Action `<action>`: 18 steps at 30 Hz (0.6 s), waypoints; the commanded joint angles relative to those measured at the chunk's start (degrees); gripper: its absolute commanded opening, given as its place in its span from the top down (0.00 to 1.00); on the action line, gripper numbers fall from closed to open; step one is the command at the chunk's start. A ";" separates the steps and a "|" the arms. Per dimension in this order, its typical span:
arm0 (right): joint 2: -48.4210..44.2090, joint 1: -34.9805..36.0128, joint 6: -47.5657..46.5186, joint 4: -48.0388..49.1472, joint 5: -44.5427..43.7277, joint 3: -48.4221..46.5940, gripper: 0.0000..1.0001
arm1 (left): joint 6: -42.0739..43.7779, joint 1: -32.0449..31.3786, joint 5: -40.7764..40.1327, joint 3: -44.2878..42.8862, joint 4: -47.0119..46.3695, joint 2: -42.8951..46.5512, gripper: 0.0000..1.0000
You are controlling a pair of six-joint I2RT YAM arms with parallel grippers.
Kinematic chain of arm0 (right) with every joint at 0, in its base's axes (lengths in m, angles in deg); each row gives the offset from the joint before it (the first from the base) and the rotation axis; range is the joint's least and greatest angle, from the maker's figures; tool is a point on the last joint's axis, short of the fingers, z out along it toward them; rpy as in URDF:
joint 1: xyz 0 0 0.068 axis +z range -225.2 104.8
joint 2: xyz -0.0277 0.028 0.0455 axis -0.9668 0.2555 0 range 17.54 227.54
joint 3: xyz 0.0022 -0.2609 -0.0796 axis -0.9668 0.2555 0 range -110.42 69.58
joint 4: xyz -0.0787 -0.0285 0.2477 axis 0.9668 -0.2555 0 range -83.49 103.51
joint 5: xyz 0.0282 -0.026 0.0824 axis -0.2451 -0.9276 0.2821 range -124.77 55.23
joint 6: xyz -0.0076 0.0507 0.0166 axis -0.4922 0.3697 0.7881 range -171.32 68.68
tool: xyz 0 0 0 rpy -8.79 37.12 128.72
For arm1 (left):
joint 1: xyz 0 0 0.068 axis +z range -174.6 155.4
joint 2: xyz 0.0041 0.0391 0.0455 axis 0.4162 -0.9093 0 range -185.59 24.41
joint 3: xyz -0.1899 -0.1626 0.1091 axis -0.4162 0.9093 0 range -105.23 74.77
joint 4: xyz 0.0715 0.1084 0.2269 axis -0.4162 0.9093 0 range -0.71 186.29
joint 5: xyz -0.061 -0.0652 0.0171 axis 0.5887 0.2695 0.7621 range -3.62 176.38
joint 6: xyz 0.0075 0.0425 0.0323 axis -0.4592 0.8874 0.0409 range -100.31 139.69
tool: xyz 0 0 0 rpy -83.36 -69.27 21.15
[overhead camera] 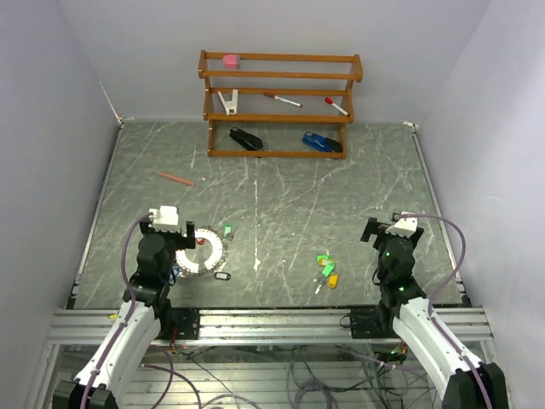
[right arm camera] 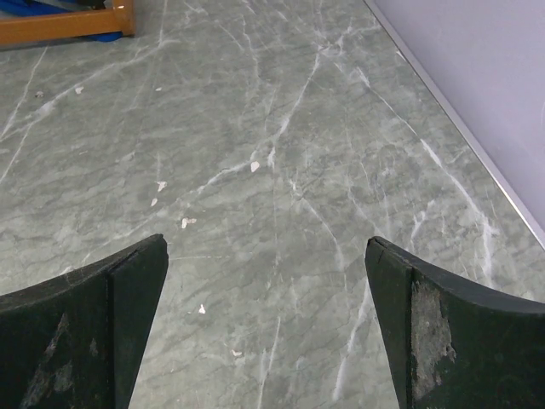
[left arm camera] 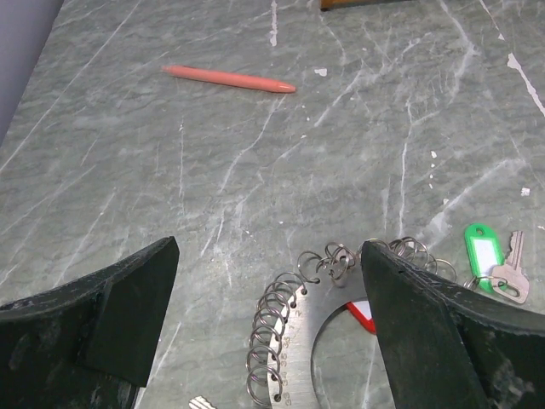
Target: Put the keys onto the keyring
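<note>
Left gripper (left arm camera: 268,256) wide open, hovering over keyring (left arm camera: 294,341), likely to steady it. Right gripper (right arm camera: 266,247) wide, empty, above surface (right arm camera: 281,153); keys (overhead camera: 326,268) not yet strung.

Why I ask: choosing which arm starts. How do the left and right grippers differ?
The left gripper has the keyring between its fingers in its wrist view; the right gripper has only table. The left sits beside the keyring; the right stands apart from the keys. Both are open and empty.
</note>
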 commanded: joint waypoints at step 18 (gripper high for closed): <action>0.81 -0.29 0.67 1.72 -0.19 1.77 0.00 | 1.72 0.98 5.07 0.11 -0.61 3.04 0.10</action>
